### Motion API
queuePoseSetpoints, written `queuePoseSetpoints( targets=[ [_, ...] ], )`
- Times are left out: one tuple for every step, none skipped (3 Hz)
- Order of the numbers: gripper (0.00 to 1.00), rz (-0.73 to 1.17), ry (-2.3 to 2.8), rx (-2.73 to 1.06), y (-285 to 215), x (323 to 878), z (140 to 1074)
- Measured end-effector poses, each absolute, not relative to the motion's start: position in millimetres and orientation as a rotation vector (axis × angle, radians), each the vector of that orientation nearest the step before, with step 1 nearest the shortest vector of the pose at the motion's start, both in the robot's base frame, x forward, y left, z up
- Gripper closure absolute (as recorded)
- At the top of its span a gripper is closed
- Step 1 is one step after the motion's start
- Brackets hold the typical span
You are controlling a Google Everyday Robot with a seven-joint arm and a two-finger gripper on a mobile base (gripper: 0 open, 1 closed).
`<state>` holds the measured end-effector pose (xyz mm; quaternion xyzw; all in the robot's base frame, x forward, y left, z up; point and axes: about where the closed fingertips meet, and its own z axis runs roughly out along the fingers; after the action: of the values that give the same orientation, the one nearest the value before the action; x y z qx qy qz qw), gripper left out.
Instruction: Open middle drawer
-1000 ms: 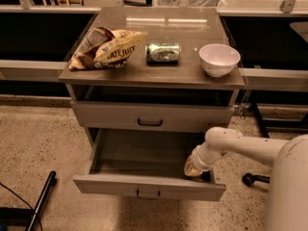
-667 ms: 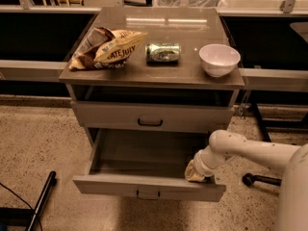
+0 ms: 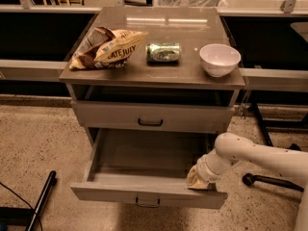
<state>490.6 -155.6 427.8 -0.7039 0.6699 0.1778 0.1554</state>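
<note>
**Middle drawer open, my gripper at its front right corner**

The middle drawer (image 3: 144,160) stands well out of the cabinet (image 3: 159,25), and its plain grey inside shows bare. Its flat front faces the camera, with the small black bar handle (image 3: 147,204) low at the centre. My gripper (image 3: 197,179) sits at the drawer's front right corner, just inside the front panel and right up against its top edge. It is to the right of the handle and higher than it, not touching it. The gripper is closed, but I cannot tell whether it grips the panel. My arm (image 3: 260,158) reaches in from the right, its pale elbow bent above the drawer's right side.

Directly above, the top drawer (image 3: 110,115) is closed, its own black handle (image 3: 150,122) at the middle of its front.

On the cabinet top lie three things in a row. At the left a crumpled chip bag (image 3: 108,48) lies on its side, with the letters "ATE JULY" readable on it. In the middle a green can (image 3: 163,52) lies on its side, but its label is too blurred to read. At the right a white bowl (image 3: 220,59) stands upright near the edge, with no writing on it.
</note>
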Motion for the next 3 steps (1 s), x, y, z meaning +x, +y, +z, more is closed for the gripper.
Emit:
queuePoseSetpoints(
  targets=[
    [1.00, 0.509, 1.919, -2.016, -155.6, 490.7, 427.8],
    [1.00, 0.479, 1.926, -2.027, -150.1, 506.5, 417.1],
    [1.00, 0.419, 1.964, -1.976, -150.6, 528.8, 384.6]
  ],
)
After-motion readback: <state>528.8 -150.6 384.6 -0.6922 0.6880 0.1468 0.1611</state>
